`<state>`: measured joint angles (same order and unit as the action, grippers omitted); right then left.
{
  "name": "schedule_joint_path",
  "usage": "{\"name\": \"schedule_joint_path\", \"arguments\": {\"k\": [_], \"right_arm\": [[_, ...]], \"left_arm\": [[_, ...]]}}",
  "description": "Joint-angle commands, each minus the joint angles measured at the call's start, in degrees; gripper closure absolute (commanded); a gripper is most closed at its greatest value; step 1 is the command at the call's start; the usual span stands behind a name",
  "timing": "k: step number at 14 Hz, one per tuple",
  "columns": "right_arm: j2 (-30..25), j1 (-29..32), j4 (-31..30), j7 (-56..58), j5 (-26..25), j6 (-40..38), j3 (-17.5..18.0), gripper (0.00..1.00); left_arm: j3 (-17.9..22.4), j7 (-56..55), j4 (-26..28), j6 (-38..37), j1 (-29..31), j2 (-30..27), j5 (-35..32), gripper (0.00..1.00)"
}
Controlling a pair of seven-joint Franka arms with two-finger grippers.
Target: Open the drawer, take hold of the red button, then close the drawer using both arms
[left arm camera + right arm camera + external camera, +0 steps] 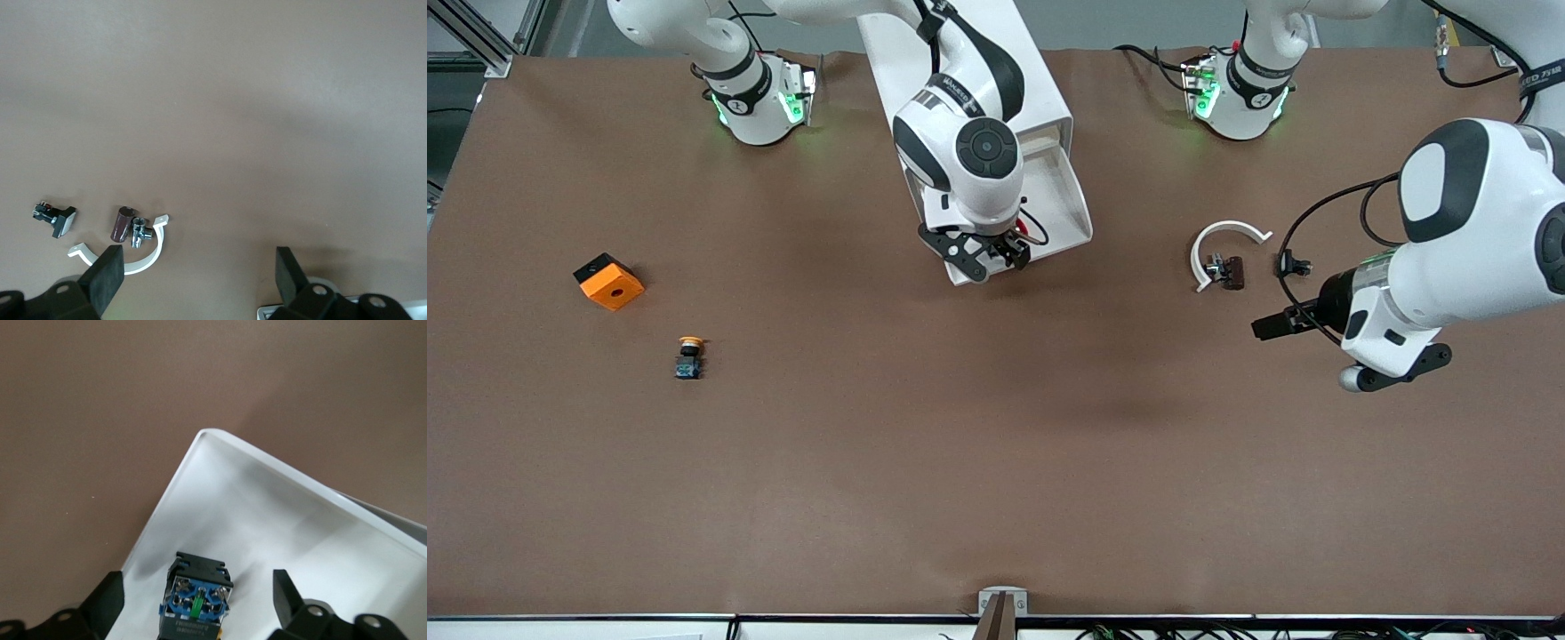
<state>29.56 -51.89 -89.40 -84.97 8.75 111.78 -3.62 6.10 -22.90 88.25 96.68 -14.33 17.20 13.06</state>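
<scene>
You had the right gripper [1009, 252] spread wide over the pulled-out shallow white drawer [1069, 209], straddling the red-capped, blue-based button [195, 601] to grasp it, while the left gripper [1267, 326], open and empty, waited.

Both large white robot arms have glossy rounded shells with black bands at the joints. The right arm [960, 133] carries a round black cap just above its black two-finger claw [1009, 252], and a black bracket with small holes beside it. The left arm [1467, 222] shows an oval black panel, thin black cables looping near its black claw [1272, 325], and green lights at both bases
</scene>
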Motion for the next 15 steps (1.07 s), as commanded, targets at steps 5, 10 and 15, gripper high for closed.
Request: {"name": "schedule_joint_path", "arguments": {"k": [5,10,15], "right_arm": [[0.1,-0.8,0.5,-0.8,1.4,0.0,-0.7,0.8],[-0.8,3.2,8.3,0.5,1.4,-11.4,-1.0,0.8],[-4.9,16.1,14.2,25.4,0.7,-26.8,-1.1,0.8]], "left_arm": [[-0.9,0.5,1.8,1.4,-0.1,-0.6,-1.2,0.0],[-2.0,-0.7,1.7,3.3,-1.8,0.8,-1.1,0.0],[-2.1,-6.5,1.5,11.2,-8.8,8.3,-0.3,0.0]]}}
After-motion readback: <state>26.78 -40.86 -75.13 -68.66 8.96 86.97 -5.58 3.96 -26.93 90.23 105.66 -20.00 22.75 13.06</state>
